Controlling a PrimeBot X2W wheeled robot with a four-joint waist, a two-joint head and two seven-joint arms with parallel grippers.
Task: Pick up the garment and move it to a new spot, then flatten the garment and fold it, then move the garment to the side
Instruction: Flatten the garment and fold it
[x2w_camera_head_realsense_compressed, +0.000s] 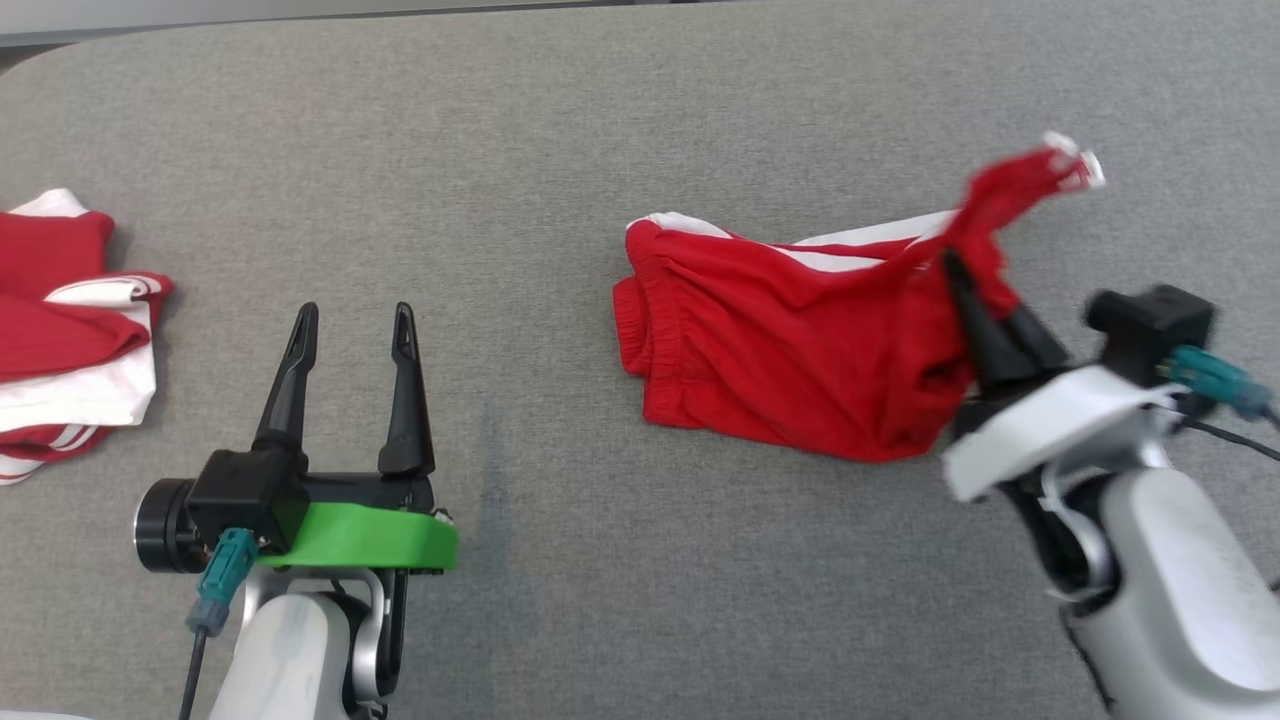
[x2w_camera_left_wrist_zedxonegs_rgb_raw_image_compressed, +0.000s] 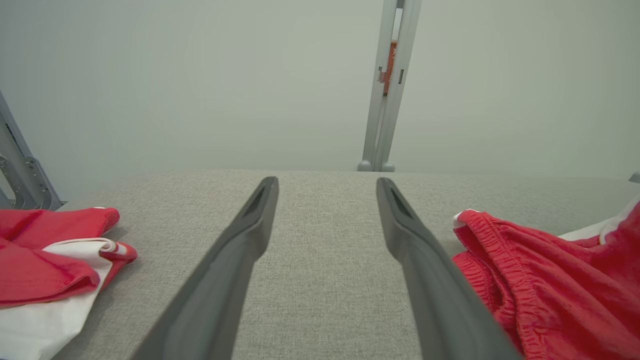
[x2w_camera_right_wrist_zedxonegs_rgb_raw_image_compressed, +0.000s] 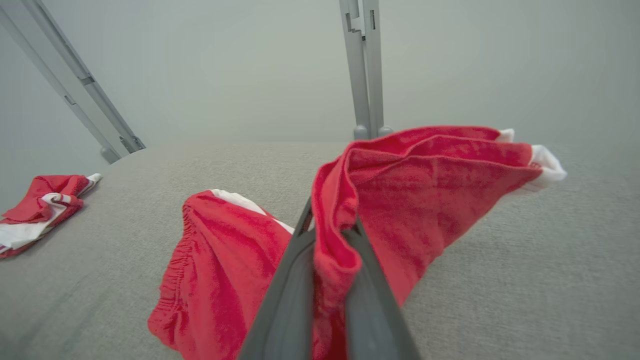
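- Head view, foreground: left gripper at lower left, its two dark fingers spread apart over bare grey table, touching no cloth.
- Head view, right: right gripper, fingers together and clamped on the right-hand edge of the red garment. The pinched part is raised, with a white-tipped corner sticking up and away. The rest of the garment lies crumpled on the table, right of centre, elastic waistband toward the left.
- Head view, far left: second garment, red and white, bunched at the table's edge, well apart from both grippers.
- Left wrist view: left gripper open above the table, the garment just beside its right finger, and the second garment at the left edge. A grey post stands behind the table.
- Right wrist view: right gripper closed on a fold of the garment, which drapes over the fingers. The waistband end rests on the table at lower left, and the second garment lies far left.
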